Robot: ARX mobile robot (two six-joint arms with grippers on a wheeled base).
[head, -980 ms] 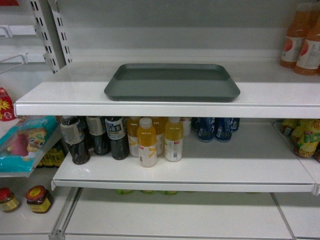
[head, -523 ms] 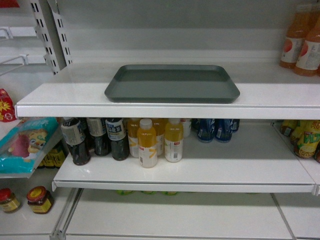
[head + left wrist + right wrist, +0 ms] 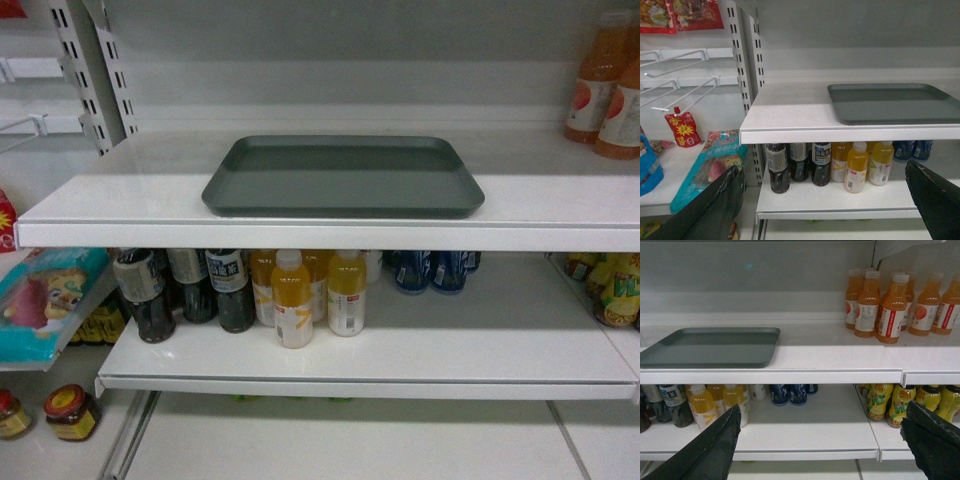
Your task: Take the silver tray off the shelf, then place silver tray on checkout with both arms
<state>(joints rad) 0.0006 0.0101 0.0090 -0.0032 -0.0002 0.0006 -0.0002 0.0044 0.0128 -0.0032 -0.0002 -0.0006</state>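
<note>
Silver tray point(image 3: 343, 177): grey-silver, rectangular, rounded corners, low rim; lies flat on the shelf point(image 3: 560, 205), its near long edge just behind the shelf's front edge, roughly mid-width in the head view, well apart from the back panel. Contents: none, the bed is bare. Left gripper point(image 3: 827, 197): only two dark fingers point(image 3: 715, 207) at the lower corners of its wrist view, spread wide, holding nothing, below the shelf's front edge and left of the tray. Right gripper point(image 3: 822, 437): likewise spread wide and empty, low, to the right of the tray. Neither arm shows in the head view. Checkout: not in view. Status, as a judgement: approach stage, tray not yet touched. Hazards, as a judgement: the tray is far wider than either gripper, so a grip taken on one side only would tilt it and drag a corner along the board; unequal lift heights could slide it out of the jaws; fingers coming in too low would strike the shelf's front lip; a wide swing on the right could knock the orange juice bottles point(image 3: 880, 302) standing at the right end of the same shelf. Lower shelf: dark bottles point(image 3: 175, 290), yellow drink bottles point(image 3: 310, 295) and blue cans point(image 3: 430, 270) in a row beneath the tray. Left bay: snack packet point(image 3: 707, 167), red pouch point(image 3: 682, 129) on the shelf below the wire hooks.
</note>
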